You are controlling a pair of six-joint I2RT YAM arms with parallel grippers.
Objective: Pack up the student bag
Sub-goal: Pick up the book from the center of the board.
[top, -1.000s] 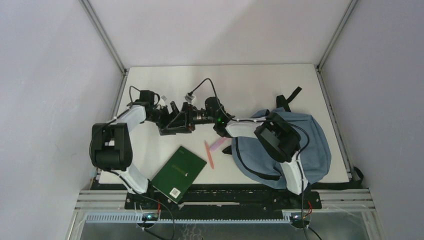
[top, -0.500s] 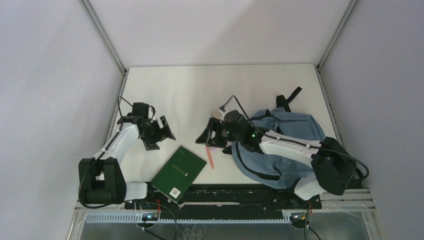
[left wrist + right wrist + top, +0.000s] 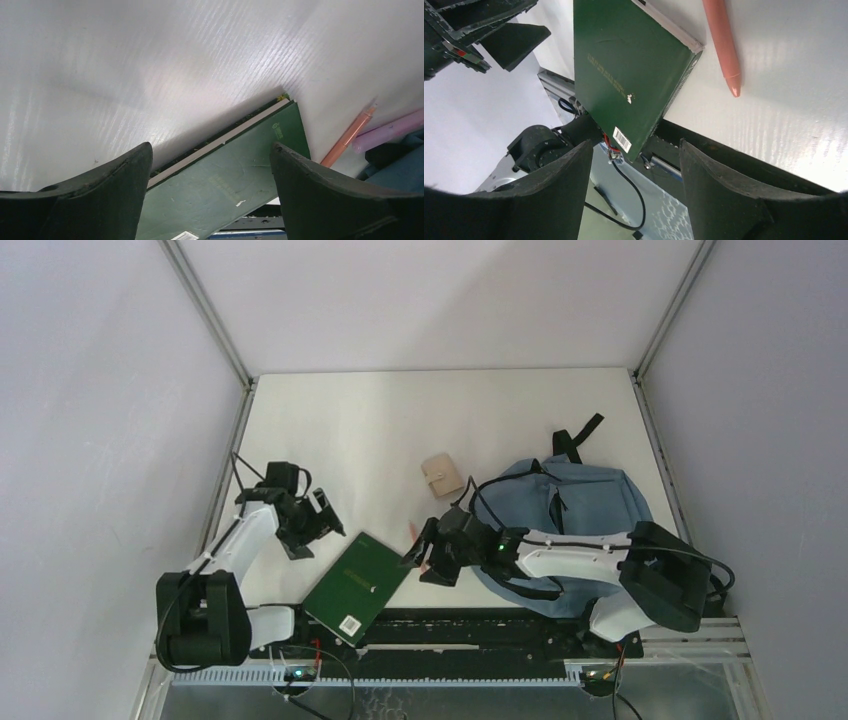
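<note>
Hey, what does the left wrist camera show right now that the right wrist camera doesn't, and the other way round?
Only the left wrist view shows the purple marker lying beside the orange pen, and a patch of the blue student bag at its right edge. Only the right wrist view shows the whole barcode sticker on the green book and a black cable below the table. Both show the green book, the orange pen and the white table.

white table (image 3: 380, 420), pale grey walls (image 3: 100, 390)
</note>
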